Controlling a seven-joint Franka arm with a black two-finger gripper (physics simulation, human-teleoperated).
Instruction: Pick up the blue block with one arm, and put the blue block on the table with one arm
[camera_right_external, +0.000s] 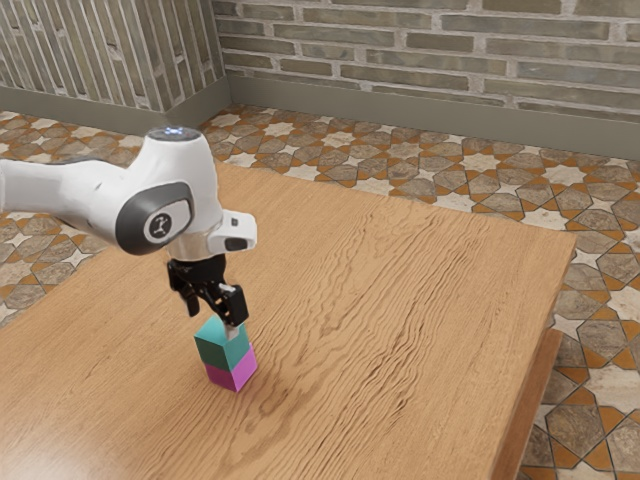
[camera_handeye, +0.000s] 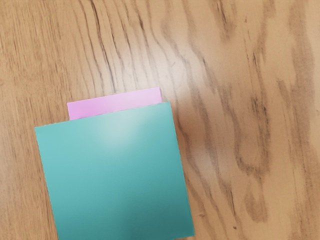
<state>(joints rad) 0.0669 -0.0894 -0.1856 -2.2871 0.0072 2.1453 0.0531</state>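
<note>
hand (camera_right_external: 213, 320) seems open, fingers apart just above teal block (camera_right_external: 222, 344), the task's blue one, stacked on magenta block (camera_right_external: 231, 374) on tabletop (camera_right_external: 400, 300). should handle light, stiff, maybe slippery; best grip: opposite side faces, mid-height, clear of lower block.

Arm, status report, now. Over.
Gripper open, close over blue block. Blue block stacked on pink block, not yet on table. Nothing seen on top.
</note>
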